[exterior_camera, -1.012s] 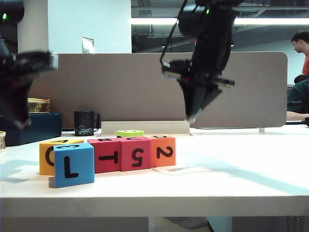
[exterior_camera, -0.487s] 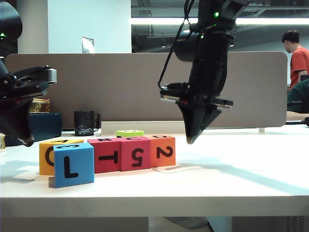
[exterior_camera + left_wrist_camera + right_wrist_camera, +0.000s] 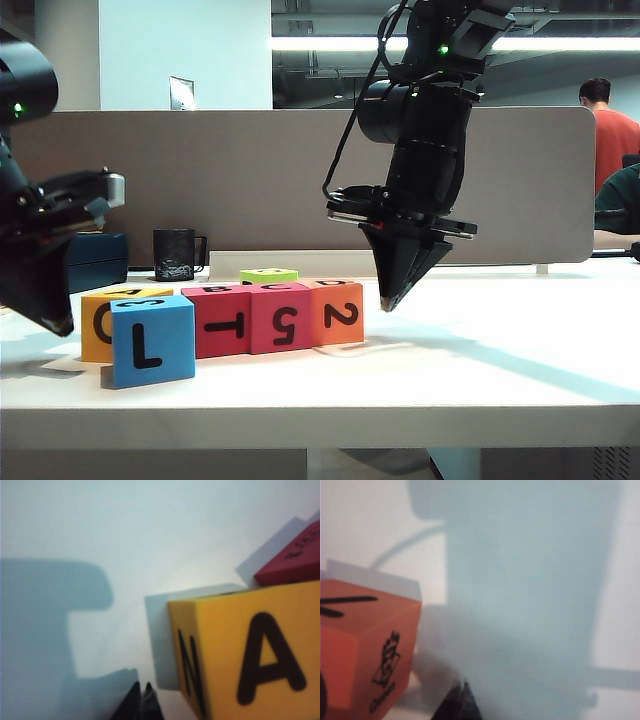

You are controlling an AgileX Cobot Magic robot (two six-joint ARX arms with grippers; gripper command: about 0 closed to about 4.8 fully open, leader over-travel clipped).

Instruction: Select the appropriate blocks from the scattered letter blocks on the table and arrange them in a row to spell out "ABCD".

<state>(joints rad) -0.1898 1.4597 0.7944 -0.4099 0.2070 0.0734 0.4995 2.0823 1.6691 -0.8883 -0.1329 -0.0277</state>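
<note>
Both arms have come down since a second ago: in the exterior view the right gripper [image 3: 388, 300], then hanging well above the blocks, is now pointing its tip down just beside the orange cube [image 3: 336, 313], and the left gripper [image 3: 58, 322] has sunk to the level of the yellow-orange cube [image 3: 100, 322] at the left end. Four cubes are sitting in a row on the white bench [image 3: 480, 370]: the yellow-orange one, the red cube [image 3: 218, 321] showing T, the pink-red cube [image 3: 282, 318] showing 5, and the orange one showing 2, the last three touching each other. A blue cube [image 3: 152, 341] marked L is standing in front, overlapping the yellow-orange one, and a lime-green cube [image 3: 269, 275] is lying behind the row. In the left wrist view the left gripper [image 3: 140, 702] is showing its fingers pressed together, empty, close beside the yellow-orange cube [image 3: 250, 655] with A and N facing the camera; the red cube [image 3: 295, 560] is peeking in beyond it. In the right wrist view the right gripper [image 3: 460, 702] is likewise pinched closed on nothing, near the orange cube [image 3: 367, 650]; whether it is touching the cube is hard to tell through the blur.
</note>
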